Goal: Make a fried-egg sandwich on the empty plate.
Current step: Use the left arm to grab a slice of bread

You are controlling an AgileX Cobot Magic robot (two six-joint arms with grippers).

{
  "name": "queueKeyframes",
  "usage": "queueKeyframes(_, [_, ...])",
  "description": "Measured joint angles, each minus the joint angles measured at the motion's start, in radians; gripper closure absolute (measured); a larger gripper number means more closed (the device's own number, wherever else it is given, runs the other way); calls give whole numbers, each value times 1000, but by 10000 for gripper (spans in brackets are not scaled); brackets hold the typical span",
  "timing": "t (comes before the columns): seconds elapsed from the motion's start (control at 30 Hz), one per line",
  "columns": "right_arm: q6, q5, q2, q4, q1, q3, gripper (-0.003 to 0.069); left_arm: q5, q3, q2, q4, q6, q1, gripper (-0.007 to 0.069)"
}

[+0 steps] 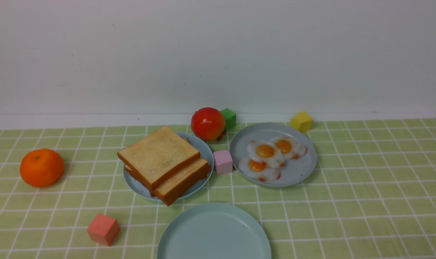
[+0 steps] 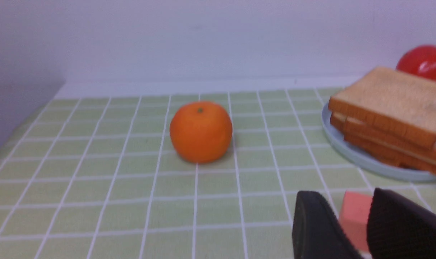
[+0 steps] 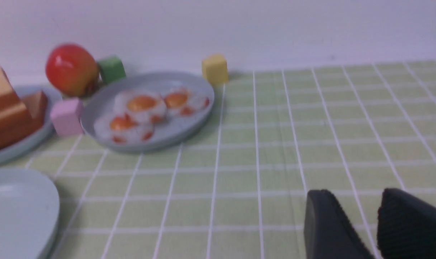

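Where it rests, plate (image 1: pixel 214 233) pale mint, round

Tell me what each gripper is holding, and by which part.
Nothing. The left gripper and the right gripper are both open with empty gaps. The salmon cube seen through the left one's gap lies free on the tablecloth.

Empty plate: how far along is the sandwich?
Nothing done: the empty plate is bare. Nothing in hand: left gripper and right gripper are open, holding nothing. To do: everything. The bread slices sit stacked on the bread plate, the fried eggs on the speckled plate; bread, egg, bread all need moving.
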Motion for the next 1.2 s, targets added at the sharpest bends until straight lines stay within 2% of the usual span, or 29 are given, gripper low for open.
queueKeyframes(0.13, [0,-89,0,-1,0,0,418,-46,0,0,2,0,0,386])
queueKeyframes(0.3, [0,-107,0,-1,0,0,418,-50,0,0,3,0,0,386])
queueKeyframes(0.37, [2,-126,0,6,0,0,418,-96,1,0,-1,-18,0,386])
queueKeyframes(0.43, [27,-188,0,29,0,0,418,-192,1,0,-31,-97,0,386])
queueKeyframes(0.53, [108,-395,0,85,0,0,418,-437,1,0,-108,-288,0,386])
queueKeyframes(0.57, [108,-414,0,88,0,0,418,-454,1,0,-108,-288,0,386])
queueKeyframes(0.6, [152,-561,0,111,0,-8,418,-540,-12,0,-128,-367,0,386])
queueKeyframes(0.7, [188,-738,6,131,0,-86,418,-557,-131,0,-115,-456,0,386])
queueKeyframes(0.77, [192,-769,54,138,0,-240,418,-504,-310,23,-57,-474,0,386])
queueKeyframes(0.83, [195,-739,87,139,0,-320,418,-473,-395,59,-21,-482,0,386])
queueKeyframes(0.87, [196,-653,161,139,0,-476,418,-408,-532,124,9,-507,0,386])
queueKeyframes(0.93, [196,-527,235,139,0,-618,418,-305,-686,201,21,-549,0,386])
queueKeyframes(1.03, [199,-213,377,139,0,-861,418,-57,-901,357,23,-647,0,386])
queueKeyframes(1.2, [199,130,593,109,0,-1002,418,316,-1029,584,24,-710,0,386])
